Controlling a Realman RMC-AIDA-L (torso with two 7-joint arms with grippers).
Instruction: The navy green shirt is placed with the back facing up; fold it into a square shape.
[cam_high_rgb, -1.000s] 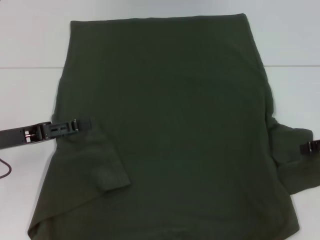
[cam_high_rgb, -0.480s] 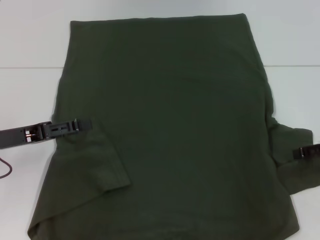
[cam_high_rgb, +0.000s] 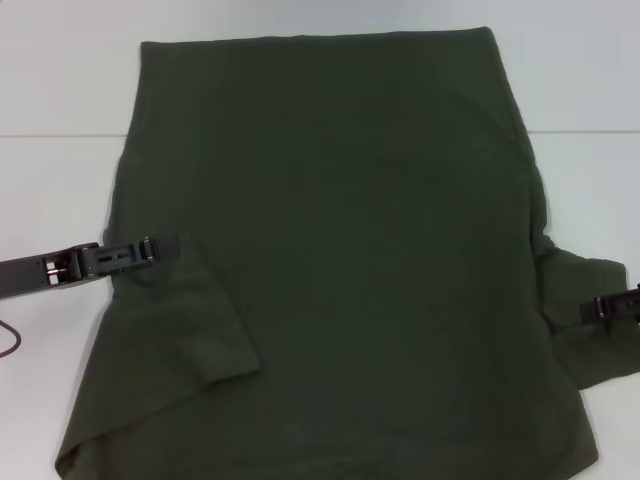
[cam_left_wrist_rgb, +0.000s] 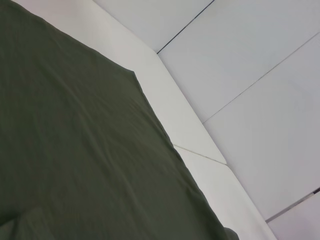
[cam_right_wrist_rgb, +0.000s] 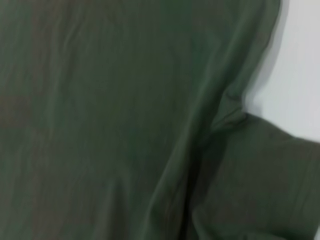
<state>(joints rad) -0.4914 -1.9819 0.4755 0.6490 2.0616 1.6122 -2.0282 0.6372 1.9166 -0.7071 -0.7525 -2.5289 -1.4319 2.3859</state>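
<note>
- Navy green shirt (cam_high_rgb: 340, 260) is what both of my hands are working at: the left hand (cam_high_rgb: 165, 245) lies across its left edge, just above the sleeve that is folded inward onto the body. From my head camera I read its fingers as open and flat on the cloth, though I cannot tell whether any fabric lies between them.
- My right hand (cam_high_rgb: 610, 305) sits at the frame's right edge over the right sleeve, which sticks out sideways. Only a short dark part of it shows, so I cannot tell how its fingers stand.
- Neither wrist view shows its own fingers; the left wrist view shows a smooth expanse of cloth with a straight edge running diagonally against the pale surface.
- The right wrist view shows the sleeve joining the body, with soft creases fanning out from the armpit.
- The shirt lies flat with its plain back up, long axis running away from me: the straight hem is at the far end, the shoulders nearest me.
- Its fabric is a soft, matte, dark olive knit, mostly smooth, and the left sleeve's folded flap forms a slanted panel.
- It rests on a plain white bench (cam_high_rgb: 60, 90), covering most of what I see.
</note>
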